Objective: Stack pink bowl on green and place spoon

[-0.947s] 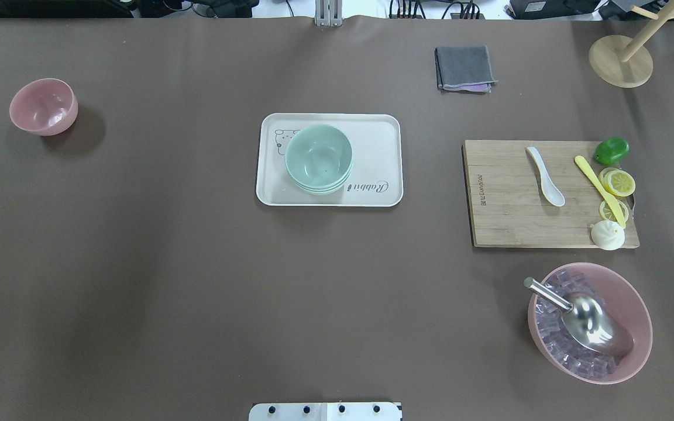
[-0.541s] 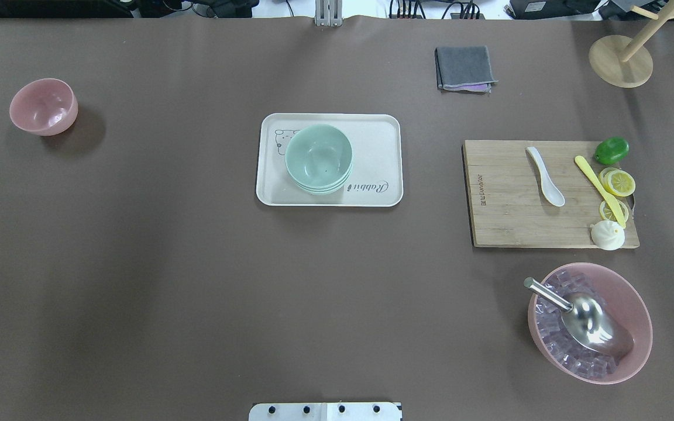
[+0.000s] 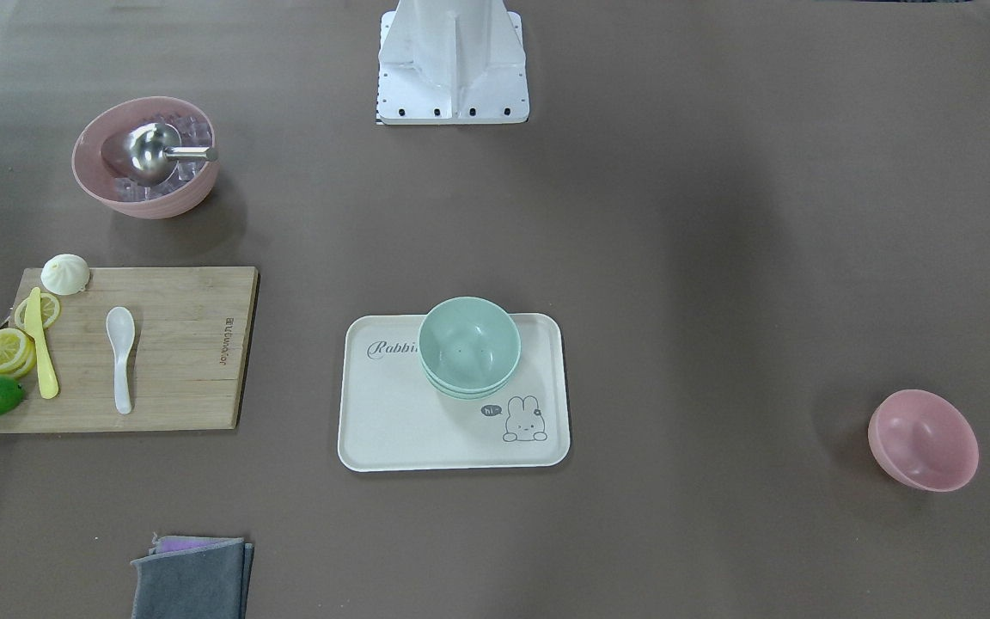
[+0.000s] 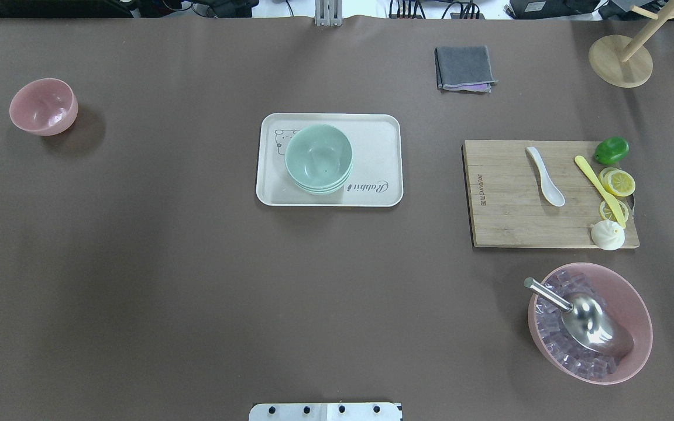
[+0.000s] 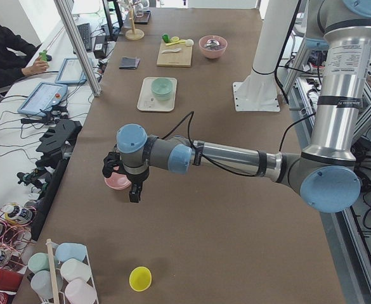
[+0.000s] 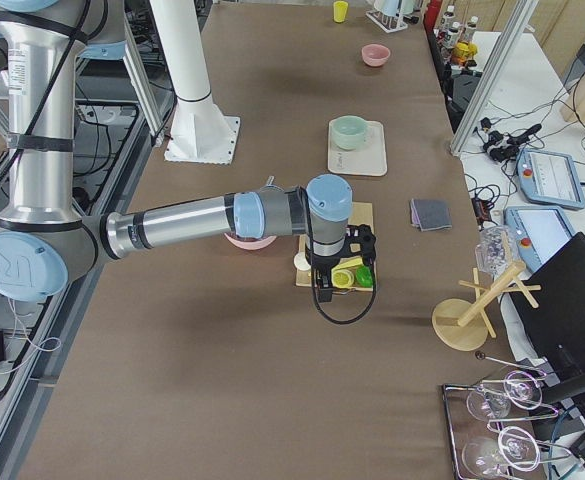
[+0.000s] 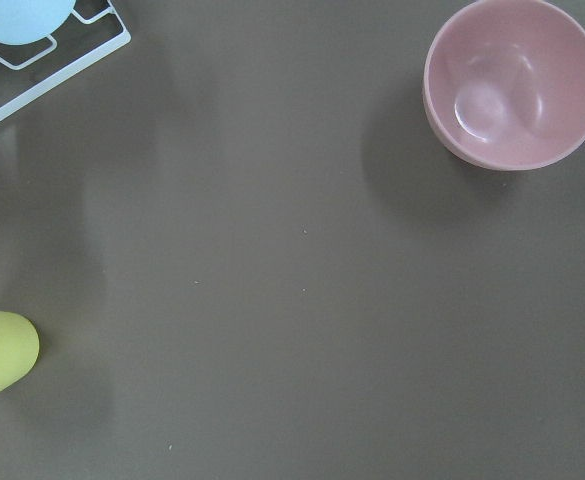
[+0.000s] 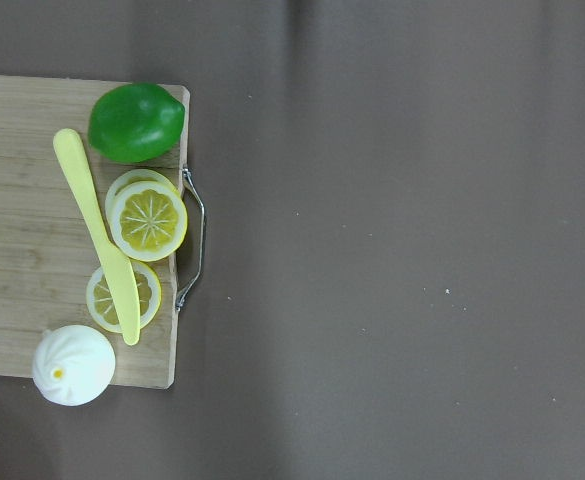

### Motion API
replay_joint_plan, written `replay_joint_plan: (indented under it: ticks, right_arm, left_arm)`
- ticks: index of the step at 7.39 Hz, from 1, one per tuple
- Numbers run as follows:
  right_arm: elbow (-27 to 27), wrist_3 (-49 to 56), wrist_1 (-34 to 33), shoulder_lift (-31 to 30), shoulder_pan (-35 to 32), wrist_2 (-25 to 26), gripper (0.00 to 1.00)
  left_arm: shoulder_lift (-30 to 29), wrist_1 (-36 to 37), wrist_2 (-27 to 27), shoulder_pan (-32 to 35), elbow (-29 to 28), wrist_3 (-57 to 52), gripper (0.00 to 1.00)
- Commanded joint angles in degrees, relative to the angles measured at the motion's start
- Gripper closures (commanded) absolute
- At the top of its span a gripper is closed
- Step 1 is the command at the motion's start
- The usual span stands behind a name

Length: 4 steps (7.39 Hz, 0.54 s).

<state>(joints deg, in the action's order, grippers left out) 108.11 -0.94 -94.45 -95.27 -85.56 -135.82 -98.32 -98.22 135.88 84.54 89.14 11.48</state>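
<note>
Front view: shows the pink bowl [image 3: 923, 440] on the table [image 3: 718, 258], at 4 o'clock from the tray [image 3: 392, 430], well apart. Shows the green bowls [image 3: 469, 344] stacked on the tray, the spoon [image 3: 120, 352] flat on the board [image 3: 186, 361] at 9 o'clock from it.

Overhead view: puts the pink bowl at 10 o'clock from the tray, the spoon at 3 o'clock.

Left side view: shows the left gripper [image 5: 127, 183] hanging near the pink bowl; cannot tell how the jaws stand.

Right side view: shows the right gripper [image 6: 327, 280] over the board's end; cannot tell the jaws either.

Left wrist view: pink bowl at 1 o'clock.

Right wrist view: board's end at 9 o'clock.
</note>
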Motion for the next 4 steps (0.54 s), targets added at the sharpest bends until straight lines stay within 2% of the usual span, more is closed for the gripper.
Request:
replay_joint_plan:
  ticks: [1,2,3,4]
  right_arm:
    - [-0.7,-0.4,0.9,0.1,0.5,-0.1,0.00]
    - [-0.8,-0.4,1.0,0.1,0.7,-0.8,0.00]
    - [-1.0,-2.1,0.9,0.2,1.3,-3.5,0.00]
    - [-1.2,-6.5,1.4,0.6,1.7,-4.1,0.00]
  left_arm:
    - [-10.2,-11.1,-0.4,-5.9,-14.1,12.5,0.03]
    - [-12.4,-13.7,-1.4,-9.4,-19.1,12.6,0.03]
    - [-12.7,-15.7,-8.9,-10.3,-20.1,12.7,0.03]
    - [-12.5,-16.4,-11.6,-11.7,-20.8,12.8,0.03]
